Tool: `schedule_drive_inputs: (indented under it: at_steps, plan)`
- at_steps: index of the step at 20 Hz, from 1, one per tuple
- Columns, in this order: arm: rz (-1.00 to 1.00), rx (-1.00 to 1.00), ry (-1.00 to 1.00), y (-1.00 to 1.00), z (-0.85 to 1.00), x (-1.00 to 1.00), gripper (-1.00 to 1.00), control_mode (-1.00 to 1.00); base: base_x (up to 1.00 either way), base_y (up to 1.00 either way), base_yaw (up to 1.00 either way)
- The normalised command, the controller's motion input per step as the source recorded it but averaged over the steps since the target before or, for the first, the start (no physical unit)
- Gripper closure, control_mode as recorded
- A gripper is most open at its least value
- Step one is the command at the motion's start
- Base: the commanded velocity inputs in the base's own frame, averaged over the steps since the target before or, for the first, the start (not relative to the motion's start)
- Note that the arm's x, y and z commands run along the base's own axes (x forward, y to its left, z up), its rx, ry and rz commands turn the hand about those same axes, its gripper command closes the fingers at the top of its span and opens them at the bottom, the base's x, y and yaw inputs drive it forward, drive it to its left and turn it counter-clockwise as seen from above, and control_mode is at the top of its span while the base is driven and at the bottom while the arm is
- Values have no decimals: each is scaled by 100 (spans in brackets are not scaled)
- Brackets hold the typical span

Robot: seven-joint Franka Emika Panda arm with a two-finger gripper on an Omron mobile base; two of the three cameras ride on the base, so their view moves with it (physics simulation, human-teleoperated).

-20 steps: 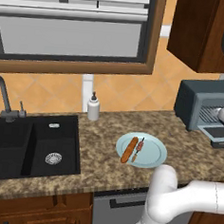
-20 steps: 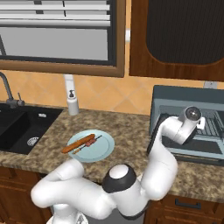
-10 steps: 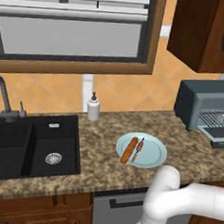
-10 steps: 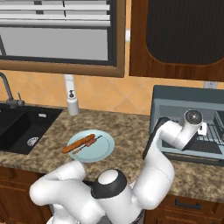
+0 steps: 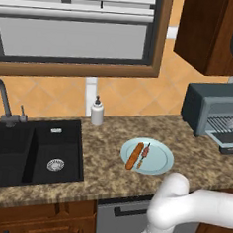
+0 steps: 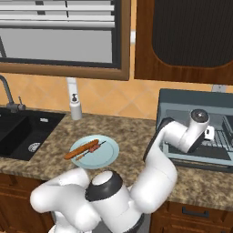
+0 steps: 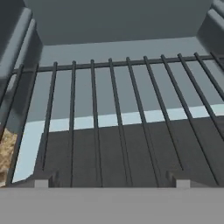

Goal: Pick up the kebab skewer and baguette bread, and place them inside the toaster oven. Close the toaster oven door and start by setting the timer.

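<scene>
Right base view: kebab skewer (image 6: 93, 149) and baguette bread (image 6: 81, 149) lie side by side on a pale blue plate (image 6: 109, 157) on the granite counter (image 6: 132, 132). Toaster oven (image 6: 182, 102) stands open to the right, door (image 6: 200, 160) lowered. Gripper fingers (image 7: 43, 180) are spread wide, holding nothing, over the wire rack (image 7: 118, 122).

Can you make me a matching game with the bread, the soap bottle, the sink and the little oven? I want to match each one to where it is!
Things:
1. baguette bread
2. soap bottle
3. sink
4. toaster oven

Places:
A. set into the counter at the left end
B. on the counter at the right end, door open
C. standing by the wall under the window
D. lying on the pale blue plate beside the kebab skewer

Pairs: 1-D, 2-C, 3-A, 4-B
</scene>
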Motion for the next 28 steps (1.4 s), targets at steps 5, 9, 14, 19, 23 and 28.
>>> schedule_drive_inputs:
  at_steps: [5,9,14,19,23,28]
  plan:
    - [-7,0,0,71,76,-79,-100,-100,0,0,0]
    - [-12,0,0,100,34,-100,-100,-100,0,0,0]
    - [-14,0,0,100,9,-100,-100,-100,0,0,0]
    - [-21,1,0,100,0,-76,-100,-100,0,0,0]
    - [-17,3,0,100,0,-22,-100,-100,0,0,0]
    - [-6,6,5,94,4,27,-100,-100,0,0,0]
